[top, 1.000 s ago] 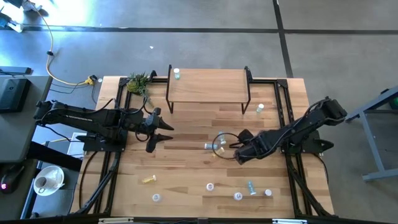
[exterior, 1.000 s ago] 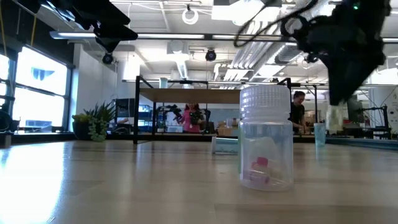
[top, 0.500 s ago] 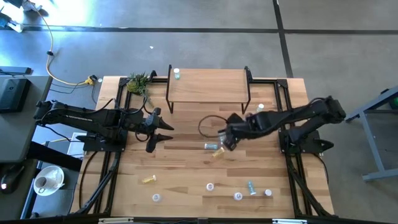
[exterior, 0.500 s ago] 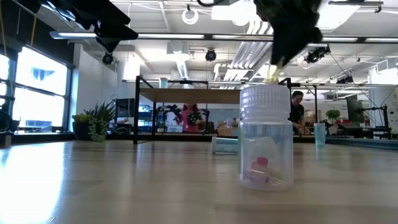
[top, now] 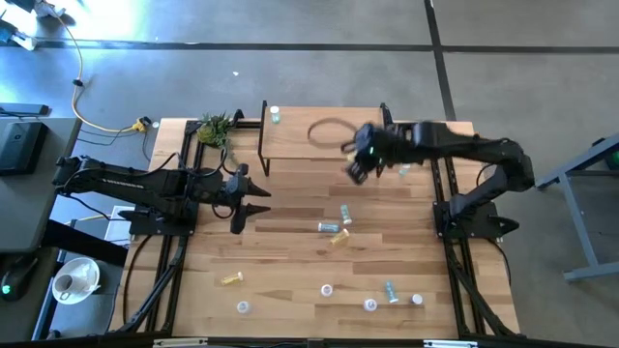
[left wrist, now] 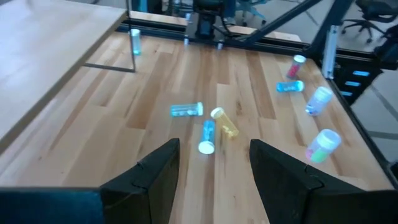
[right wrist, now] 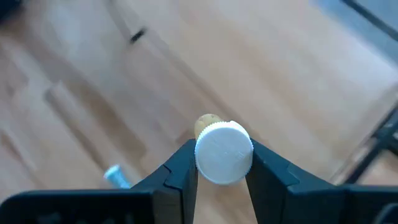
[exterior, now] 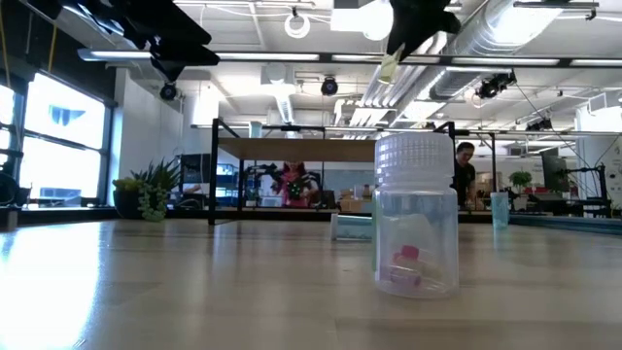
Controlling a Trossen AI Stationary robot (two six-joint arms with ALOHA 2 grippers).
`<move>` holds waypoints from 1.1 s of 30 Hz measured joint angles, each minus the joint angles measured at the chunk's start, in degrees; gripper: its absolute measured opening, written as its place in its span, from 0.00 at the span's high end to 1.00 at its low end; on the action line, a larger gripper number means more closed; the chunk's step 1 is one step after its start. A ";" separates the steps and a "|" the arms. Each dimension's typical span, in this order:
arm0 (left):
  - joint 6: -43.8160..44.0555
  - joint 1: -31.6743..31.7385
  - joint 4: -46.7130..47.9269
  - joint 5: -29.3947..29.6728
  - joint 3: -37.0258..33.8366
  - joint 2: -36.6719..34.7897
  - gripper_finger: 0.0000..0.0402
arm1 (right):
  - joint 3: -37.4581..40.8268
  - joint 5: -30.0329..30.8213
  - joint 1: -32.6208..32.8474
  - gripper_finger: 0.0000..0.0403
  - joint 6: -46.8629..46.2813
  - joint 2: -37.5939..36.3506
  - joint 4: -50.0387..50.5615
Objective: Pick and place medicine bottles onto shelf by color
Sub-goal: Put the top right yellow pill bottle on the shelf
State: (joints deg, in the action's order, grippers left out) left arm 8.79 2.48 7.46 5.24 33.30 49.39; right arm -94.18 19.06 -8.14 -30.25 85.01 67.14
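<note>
**Sorting barely started: one bottle on the shelf, one in the air**

Progress: the shelf (top: 319, 130), upper centre of the high view, carries a single white-capped bottle (top: 275, 115) at its upper left corner. Everything else is off it. Another bottle (top: 403, 169) stands on the table (top: 290, 251) just right of the shelf, near the right leg. Mid-table lie a teal bottle (top: 345, 214), a light blue bottle (top: 328, 227) and a yellow bottle (top: 337, 237), close together. A second yellow bottle (top: 230, 279) lies lower left. Along the lower edge sit five more, among them a clear pinkish bottle (exterior: 416, 219) that fills the centre of the low view. Judged from this, most of the job is left.

Right arm: stretched out from the right side toward the shelf, its pincer (top: 359, 166) hanging over the shelf's lower right edge. The right wrist view shows the right pincer closed on a yellow bottle with a white cap (right wrist: 222, 151), cap toward the camera, shelf board beneath. Likely about to set it down; the exact spot cannot be told.

Left arm: parked at centre left of the high view, reaching right, left pincer (left wrist: 211, 165) open and empty, pointed at the mid-table cluster but well apart from it.
</note>
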 joint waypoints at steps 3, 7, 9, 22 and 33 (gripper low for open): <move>-0.01 0.02 -0.09 0.60 0.00 0.29 0.54 | -3.82 -0.01 -4.96 0.75 1.49 0.00 1.52; 0.01 0.02 -0.08 0.59 0.00 0.33 0.54 | -7.39 -0.01 -11.67 0.75 3.33 0.00 2.04; 0.01 0.07 -0.12 0.59 0.00 0.33 0.54 | -8.24 -0.02 -15.08 0.75 3.68 -0.03 1.89; 0.03 0.20 -0.85 0.57 0.00 0.33 0.54 | -8.41 -5.36 -29.46 0.75 6.75 6.16 3.40; 1.56 0.14 -0.83 0.53 0.00 0.33 0.54 | -8.41 -5.80 -27.38 0.75 13.69 16.43 4.65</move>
State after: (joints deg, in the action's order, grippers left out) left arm 10.35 2.62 6.63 5.77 33.30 49.71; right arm -102.59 13.26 -35.52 -16.56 101.45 71.79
